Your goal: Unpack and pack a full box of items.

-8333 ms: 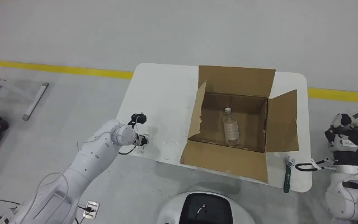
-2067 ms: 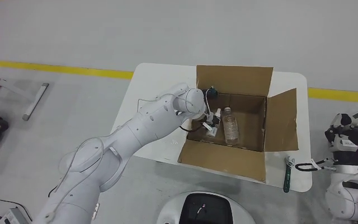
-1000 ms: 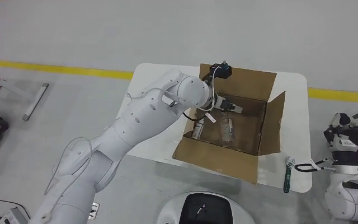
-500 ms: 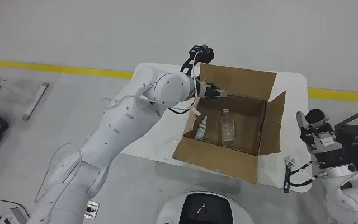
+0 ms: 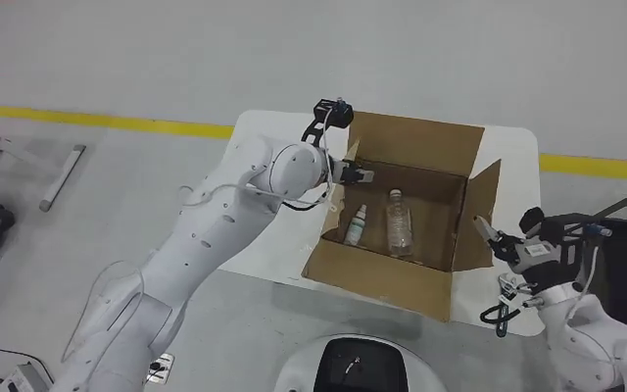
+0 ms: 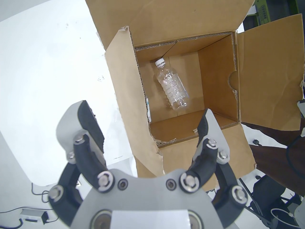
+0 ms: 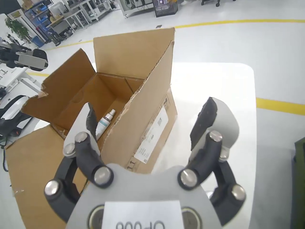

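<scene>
Currently the white desk point(image 5: 284, 147) is carrying an open cardboard box point(image 5: 392, 279), which is standing with its flaps spread on the robot's right half of the top. The left end effector point(image 6: 147, 117) is hovering over the box's left flap near the far corner, its jaws standing wide apart and holding nothing. The right end effector point(image 7: 149, 110) is hanging just beside the box's right flap, jaws likewise apart and empty. Inside, a clear water bottle point(image 5: 401, 223) is lying on the box floor with its cap toward the far wall. A small white spray bottle point(image 5: 355, 225) is lying beside it, nearer the left wall. Judging by this, packing is proceeding with two items in and both arms free. The next move is calling for bringing the grippers to the box's side flaps, then shifting the box to the left.
</scene>
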Available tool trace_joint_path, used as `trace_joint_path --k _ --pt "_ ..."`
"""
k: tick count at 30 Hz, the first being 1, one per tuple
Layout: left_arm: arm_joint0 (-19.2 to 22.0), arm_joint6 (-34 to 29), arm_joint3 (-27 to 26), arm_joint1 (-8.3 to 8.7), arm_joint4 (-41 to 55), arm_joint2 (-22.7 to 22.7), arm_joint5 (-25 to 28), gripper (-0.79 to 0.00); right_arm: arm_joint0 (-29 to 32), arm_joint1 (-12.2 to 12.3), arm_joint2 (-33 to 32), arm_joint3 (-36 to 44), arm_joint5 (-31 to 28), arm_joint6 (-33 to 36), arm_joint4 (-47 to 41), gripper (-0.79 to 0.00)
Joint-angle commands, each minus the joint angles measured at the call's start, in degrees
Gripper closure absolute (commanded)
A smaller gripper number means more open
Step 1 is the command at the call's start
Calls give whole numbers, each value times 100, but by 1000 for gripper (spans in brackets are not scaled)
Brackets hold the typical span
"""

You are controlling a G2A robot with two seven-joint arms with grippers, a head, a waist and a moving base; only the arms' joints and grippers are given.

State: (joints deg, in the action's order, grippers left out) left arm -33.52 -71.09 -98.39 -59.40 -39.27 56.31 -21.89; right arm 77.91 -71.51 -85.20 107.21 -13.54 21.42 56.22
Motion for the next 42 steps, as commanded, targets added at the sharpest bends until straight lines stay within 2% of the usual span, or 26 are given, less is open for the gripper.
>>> trace_joint_path --k 1,5,7,12,15,16,22,24,25,26,27,29,30,31,32,37,42 --pt "-19 11 63 -8 -1 -17 10 -785 2 8 -19 -52 19 33 39 -668" --pt "-12 -30 169 -24 -28 -56 50 -785 13 24 -102 -160 101 72 61 -397" --pt "-1 -32 192 -33 -10 -50 55 -785 14 33 -140 -202 122 98 61 -363" --pt "6 -90 260 -40 -17 -18 69 -785 11 35 -214 -291 208 161 -305 -151" --pt "-12 -131 332 -39 -59 -9 94 -751 -13 41 -236 -326 236 185 -373 -49" --pt "-20 -144 350 -39 -74 -8 96 -699 -18 40 -231 -335 254 181 -426 0" --pt "-65 -198 430 -28 -334 6 43 -668 -63 44 -205 -406 284 189 -591 0" --pt "-87 -203 461 -30 -319 33 31 -613 -75 45 -198 -433 288 190 -645 0" --pt "-100 -201 476 -31 -314 44 28 -566 -81 47 -194 -444 281 193 -666 0" --pt "-116 -204 502 -30 -331 44 35 -471 -85 48 -190 -462 278 193 -699 0" --pt "-133 -203 524 -32 -330 45 42 -329 -88 49 -187 -482 277 196 -724 0" --pt "-163 -234 584 -34 -345 35 74 -259 -97 49 -184 -508 284 201 -824 0" --pt "-171 -241 599 -35 -341 38 81 -169 -102 51 -185 -514 280 201 -829 0" --pt "-187 -237 611 -41 -261 62 57 -28 -107 54 -185 -520 277 195 -829 0" --pt "-203 -226 622 -46 -178 87 52 0 -111 56 -186 -530 271 185 -828 0" --pt "-253 -227 617 -44 -133 174 10 0 -144 67 -190 -588 280 146 -819 0" --pt "-302 -539 453 -22 43 357 -210 0 -185 79 -239 -591 296 107 -876 0"
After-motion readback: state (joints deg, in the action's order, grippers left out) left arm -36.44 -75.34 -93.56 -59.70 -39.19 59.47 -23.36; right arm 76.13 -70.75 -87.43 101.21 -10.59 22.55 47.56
